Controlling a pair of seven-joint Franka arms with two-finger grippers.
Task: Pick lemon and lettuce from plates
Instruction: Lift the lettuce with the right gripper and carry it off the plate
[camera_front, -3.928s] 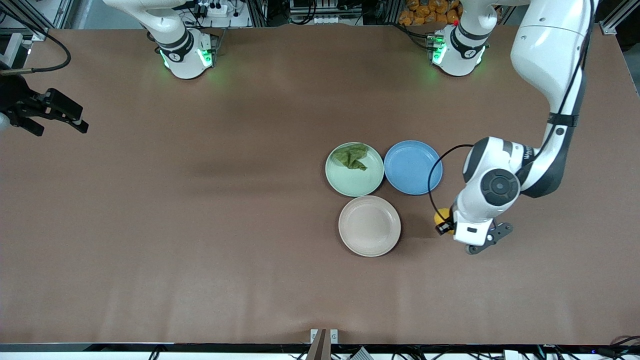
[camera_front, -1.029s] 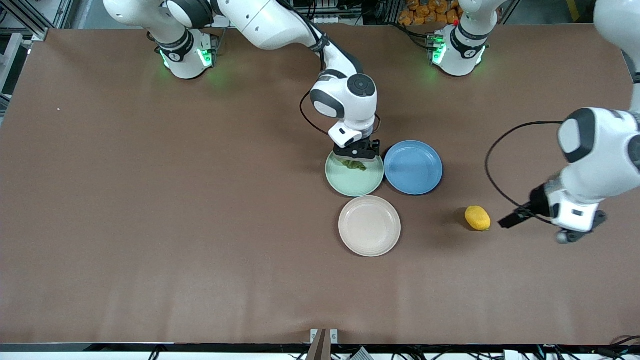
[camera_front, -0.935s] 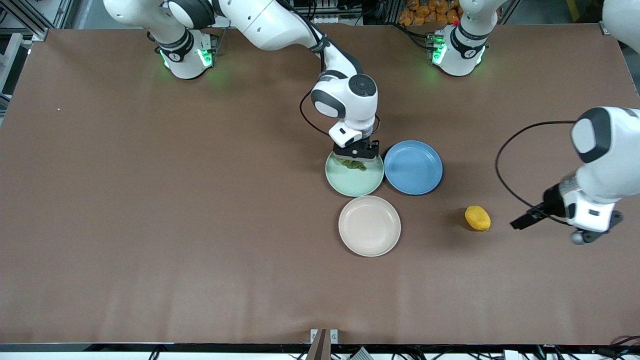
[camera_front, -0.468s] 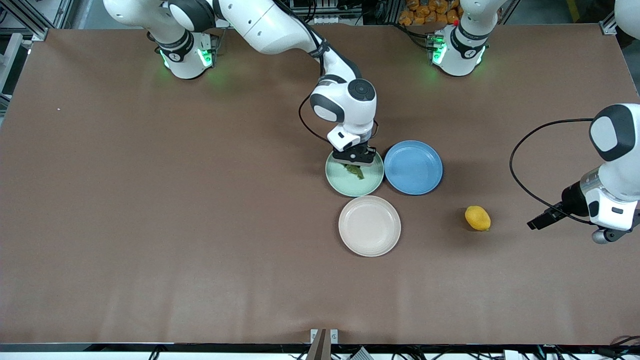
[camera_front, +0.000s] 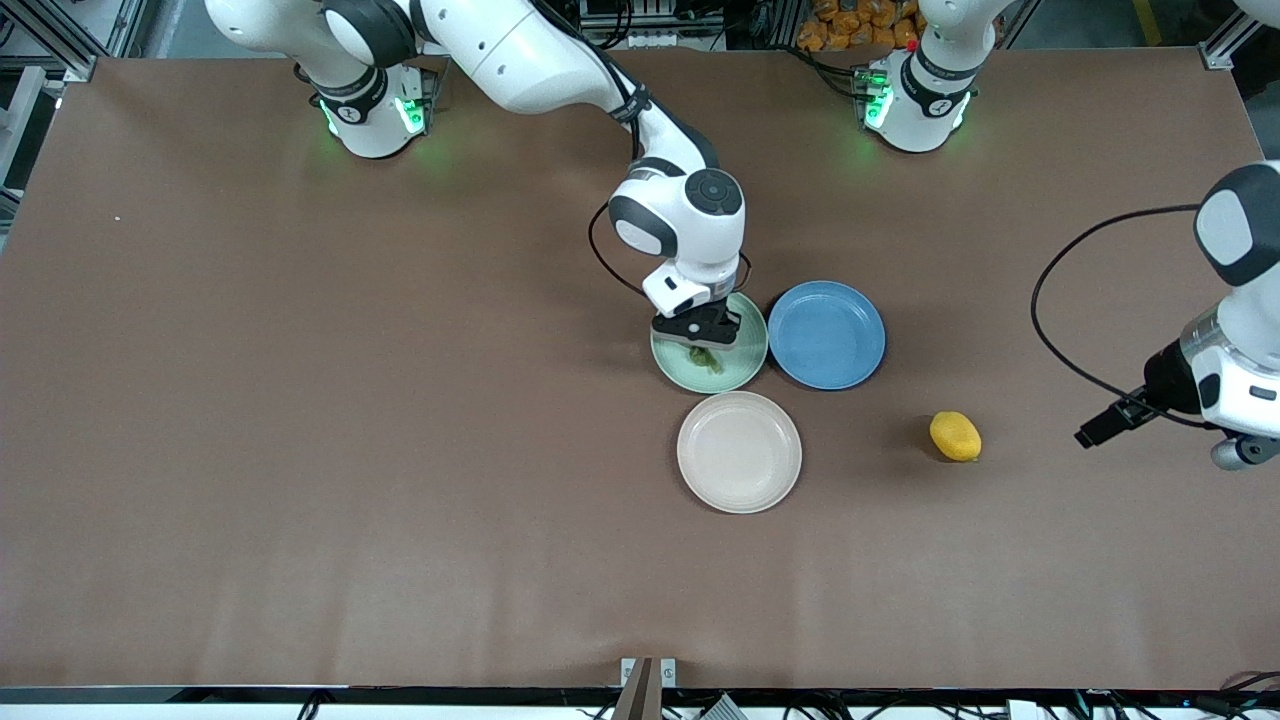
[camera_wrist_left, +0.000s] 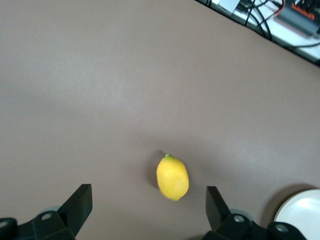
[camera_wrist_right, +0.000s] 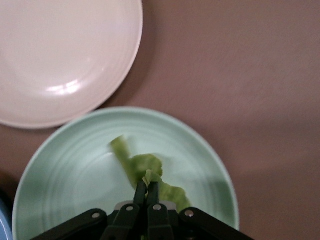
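Brown table (camera_front: 300, 450); three plates (camera_front: 738, 452); lemon (camera_front: 955, 437)

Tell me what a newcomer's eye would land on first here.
First, the right gripper over the mint green plate, shut on the lettuce. Next, the bright lemon lying on the bare table toward the left arm's end, with the left gripper open above it.
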